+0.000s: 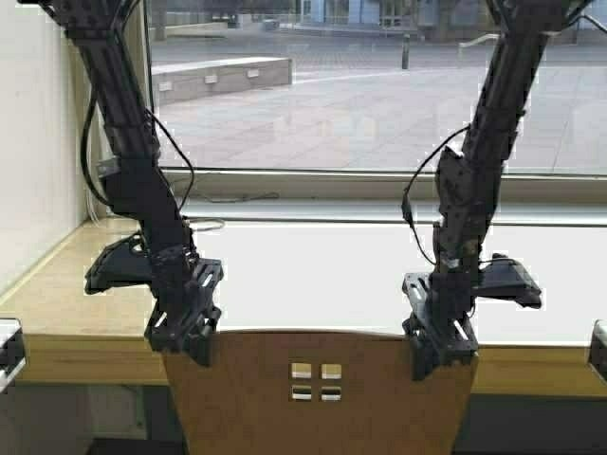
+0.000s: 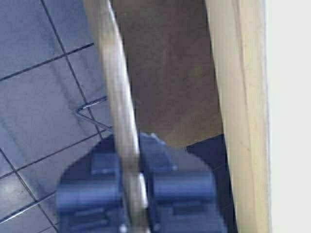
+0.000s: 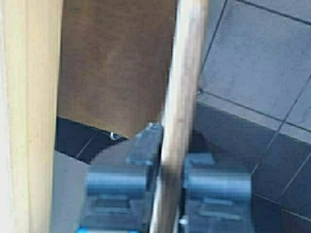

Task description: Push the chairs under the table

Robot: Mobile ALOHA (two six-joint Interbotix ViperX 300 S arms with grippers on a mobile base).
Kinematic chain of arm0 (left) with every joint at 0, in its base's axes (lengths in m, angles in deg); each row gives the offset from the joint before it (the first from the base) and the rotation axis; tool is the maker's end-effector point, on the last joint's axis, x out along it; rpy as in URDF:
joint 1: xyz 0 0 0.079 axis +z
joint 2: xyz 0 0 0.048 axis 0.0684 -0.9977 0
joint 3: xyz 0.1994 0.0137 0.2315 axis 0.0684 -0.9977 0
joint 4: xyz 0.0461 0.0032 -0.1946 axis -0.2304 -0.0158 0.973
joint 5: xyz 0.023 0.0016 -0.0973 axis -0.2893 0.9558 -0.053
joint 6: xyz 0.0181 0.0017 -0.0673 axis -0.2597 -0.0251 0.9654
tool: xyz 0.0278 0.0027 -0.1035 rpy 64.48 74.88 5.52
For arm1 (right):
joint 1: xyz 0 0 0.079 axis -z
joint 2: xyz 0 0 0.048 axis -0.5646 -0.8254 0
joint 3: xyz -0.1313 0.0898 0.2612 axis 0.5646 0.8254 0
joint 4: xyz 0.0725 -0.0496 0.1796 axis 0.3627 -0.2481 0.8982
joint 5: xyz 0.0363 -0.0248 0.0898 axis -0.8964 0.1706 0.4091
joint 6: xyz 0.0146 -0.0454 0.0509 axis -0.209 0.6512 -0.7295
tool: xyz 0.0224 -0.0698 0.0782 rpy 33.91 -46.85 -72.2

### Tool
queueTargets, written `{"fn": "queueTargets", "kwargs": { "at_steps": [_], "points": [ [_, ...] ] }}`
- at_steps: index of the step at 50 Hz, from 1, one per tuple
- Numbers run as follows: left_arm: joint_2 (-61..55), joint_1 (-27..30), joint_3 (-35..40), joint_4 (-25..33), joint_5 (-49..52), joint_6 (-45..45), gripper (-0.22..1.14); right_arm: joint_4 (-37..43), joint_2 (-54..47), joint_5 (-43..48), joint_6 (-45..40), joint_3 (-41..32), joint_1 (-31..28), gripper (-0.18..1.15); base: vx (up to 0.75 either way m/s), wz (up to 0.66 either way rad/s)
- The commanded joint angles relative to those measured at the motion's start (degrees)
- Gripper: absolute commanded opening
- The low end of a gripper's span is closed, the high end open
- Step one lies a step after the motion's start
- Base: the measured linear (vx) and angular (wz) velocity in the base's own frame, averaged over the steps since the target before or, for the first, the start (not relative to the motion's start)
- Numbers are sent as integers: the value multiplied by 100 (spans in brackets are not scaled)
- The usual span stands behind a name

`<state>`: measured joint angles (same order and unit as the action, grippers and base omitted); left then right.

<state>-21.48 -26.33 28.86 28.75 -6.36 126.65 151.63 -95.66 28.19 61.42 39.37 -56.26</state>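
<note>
Wall [image 1: 33, 142] closes the left side, beside the window [image 1: 379, 85]. Left gripper [image 1: 182, 327] is clamped on the chair [image 1: 318, 398] backrest's top edge, at its left corner. That backrest stands just in front of the table [image 1: 66, 322] edge, seat partly beneath. Right gripper [image 1: 438, 343] pinches the right corner likewise.

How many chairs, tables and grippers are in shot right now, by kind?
Chairs: 1, the chair, its backrest top edge pinched by both grippers.
Tables: 1, the table.
Grippers: 2, the left gripper and the right gripper.
Total: 4.
</note>
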Motion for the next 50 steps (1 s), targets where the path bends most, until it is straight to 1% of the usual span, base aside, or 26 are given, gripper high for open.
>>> {"fn": "queueTargets", "kwargs": {
  "at_steps": [1,6,9,12,14,22,31,44,50],
  "points": [
    [158,9,123,-114,-79,-264,36,-316,141,18,387,-158,-79,35,-1,0],
    [202,9,79,-123,-70,-308,64,-325,185,-123,387,-202,-35,66,-1,0],
    [255,9,53,-141,-62,-308,79,-325,211,-220,387,-202,0,80,-1,-1],
    [334,0,9,-167,-62,-308,90,-316,281,-255,378,-167,44,88,-1,1],
    [387,-9,-26,-167,-53,-308,94,-316,360,-255,378,-132,70,89,-2,2],
    [589,-9,-176,-167,62,-308,95,-211,703,-167,352,255,185,88,0,0],
    [940,-53,-352,-149,431,-308,95,-211,1178,-202,360,598,220,88,0,0],
    [1872,-26,-765,-149,466,-519,95,-202,2268,-123,360,1063,229,88,0,0],
    [2417,-9,-1072,-149,475,-659,95,-220,2865,-62,387,1310,229,88,-1,0]
  ]
}}
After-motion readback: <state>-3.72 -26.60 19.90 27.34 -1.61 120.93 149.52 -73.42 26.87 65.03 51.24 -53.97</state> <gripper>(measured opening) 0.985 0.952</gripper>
